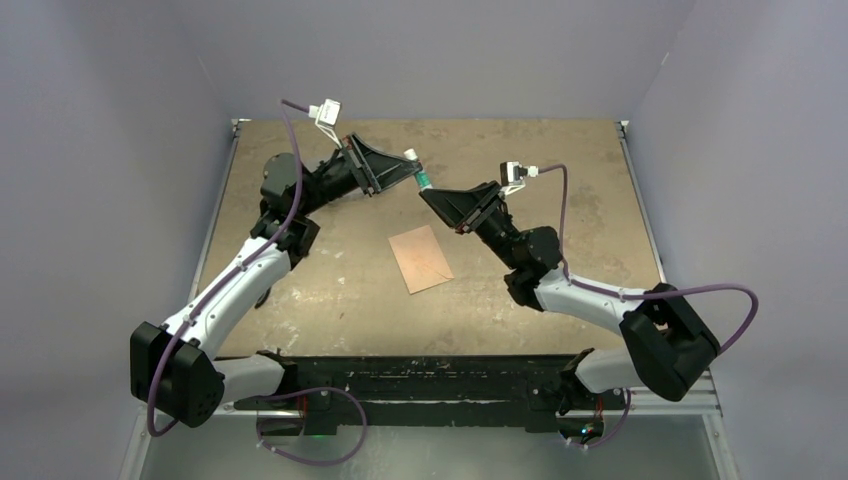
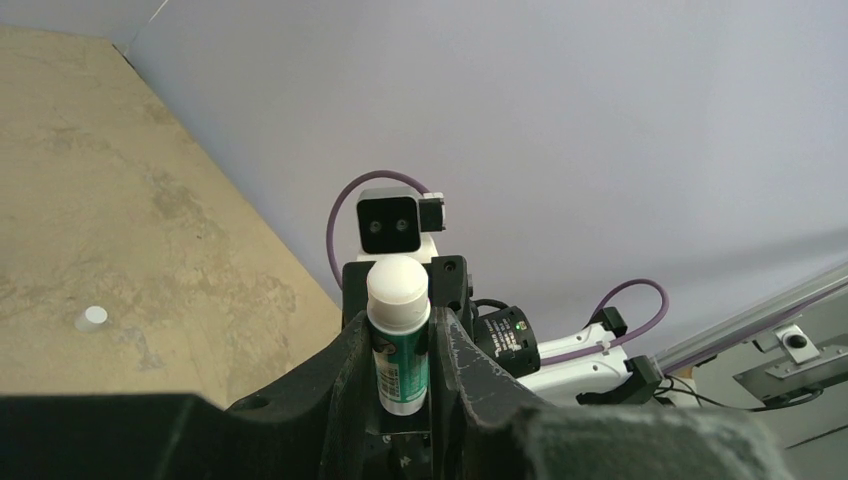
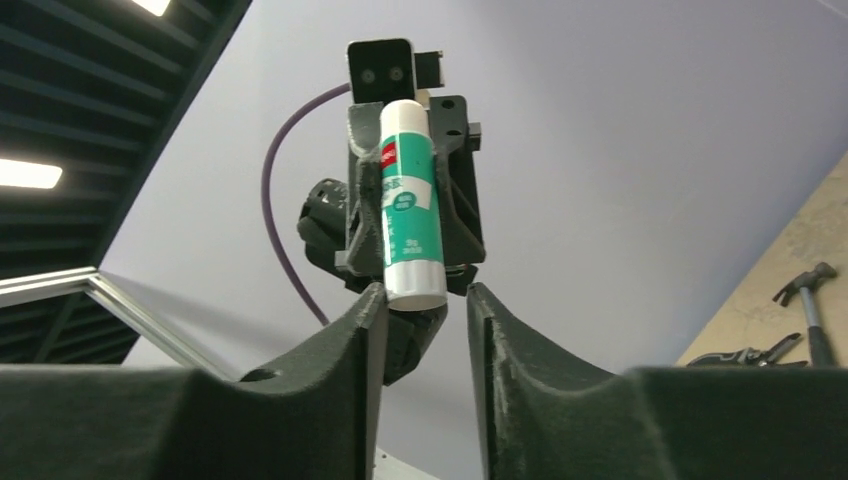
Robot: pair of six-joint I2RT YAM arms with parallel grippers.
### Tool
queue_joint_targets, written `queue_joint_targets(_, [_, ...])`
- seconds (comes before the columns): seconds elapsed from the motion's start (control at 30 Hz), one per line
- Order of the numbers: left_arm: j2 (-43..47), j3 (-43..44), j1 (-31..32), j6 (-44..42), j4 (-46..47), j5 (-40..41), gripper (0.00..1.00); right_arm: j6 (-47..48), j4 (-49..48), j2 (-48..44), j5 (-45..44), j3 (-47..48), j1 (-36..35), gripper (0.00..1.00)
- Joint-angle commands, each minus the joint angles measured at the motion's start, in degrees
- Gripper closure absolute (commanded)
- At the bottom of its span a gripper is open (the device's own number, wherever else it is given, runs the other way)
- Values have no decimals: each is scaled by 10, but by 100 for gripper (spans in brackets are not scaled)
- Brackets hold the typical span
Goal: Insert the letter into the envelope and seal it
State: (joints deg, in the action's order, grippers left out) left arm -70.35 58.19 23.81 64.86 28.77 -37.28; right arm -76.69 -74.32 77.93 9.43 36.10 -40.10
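A salmon-pink envelope (image 1: 420, 258) lies flat on the table's middle, with faint flap lines on its top face. No separate letter shows. My left gripper (image 1: 408, 173) is raised above the table and shut on a green and white glue stick (image 1: 421, 181). In the left wrist view the gripper (image 2: 402, 322) clamps the stick (image 2: 400, 350) by its green body, white end outward. My right gripper (image 1: 429, 193) faces it, open. In the right wrist view its fingertips (image 3: 372, 300) flank the stick's white end (image 3: 415, 285), the gripper (image 3: 425, 300) not closed on it.
A small white round cap (image 2: 92, 318) lies on the tan table top (image 1: 560, 150) at the back. A hammer (image 3: 805, 290) and pliers (image 3: 750, 355) lie on a tan surface at the right wrist view's right edge. Grey walls enclose the table.
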Motion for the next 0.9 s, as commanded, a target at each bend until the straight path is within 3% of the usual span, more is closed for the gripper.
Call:
queue_joint_targets(0.0, [18, -4, 1, -10, 5, -2, 100, 7, -25, -15, -16, 13, 1, 66])
queue_joint_targets(0.17, [19, -7, 1, -11, 2, -4, 100, 25, -25, -9, -9, 21, 1, 69])
queue_joint_targets(0.3, [21, -10, 1, -43, -37, 17, 100, 89, 13, -10, -5, 38, 1, 88])
queue_joint_targets(0.4, [20, -3, 1, -80, -91, 56, 100, 215, 102, -22, -19, 72, 0, 100])
queue_joint_targets(0.5, [18, -6, 1, -110, -128, 93, 100, 364, 191, -28, -58, 97, -3, 100])
queue_joint_targets(0.7, [-8, -8, 1, -125, -165, 140, 100, 626, 262, 1, -80, 152, -6, 100])
queue_joint_targets(0.87, [-26, 8, 1, -133, -207, 175, 100, 828, 305, 15, -168, 187, -27, 100])
